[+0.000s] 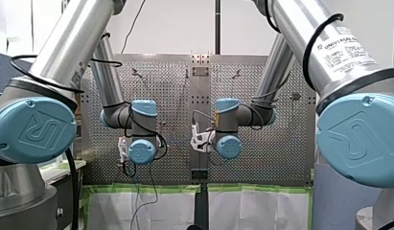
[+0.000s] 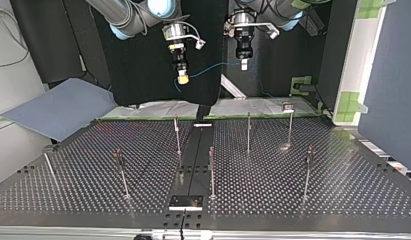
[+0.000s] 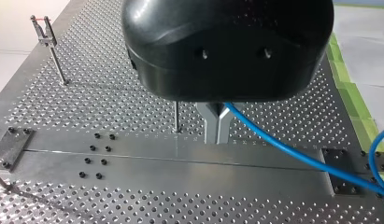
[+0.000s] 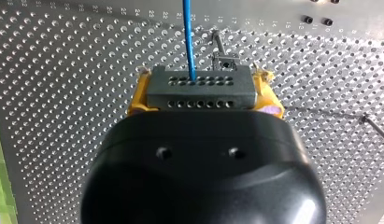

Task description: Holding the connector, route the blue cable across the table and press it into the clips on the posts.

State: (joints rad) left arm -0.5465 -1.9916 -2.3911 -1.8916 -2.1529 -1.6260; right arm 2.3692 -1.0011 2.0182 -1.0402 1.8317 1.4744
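Observation:
In the top view both arms hang above the table's far edge. My right gripper, with yellow pads, and my left gripper are joined by a slack span of the blue cable. The right wrist view shows my right gripper shut on a grey connector block, with the blue cable leaving its face. In the left wrist view my left gripper has its metal fingers shut on the blue cable, which trails off to the side. Several thin posts with clips stand on the table below.
More posts stand across the perforated plate. One post rises just beside my left fingers, and a clip post lies ahead of the connector. A grey sheet lies at the top view's left.

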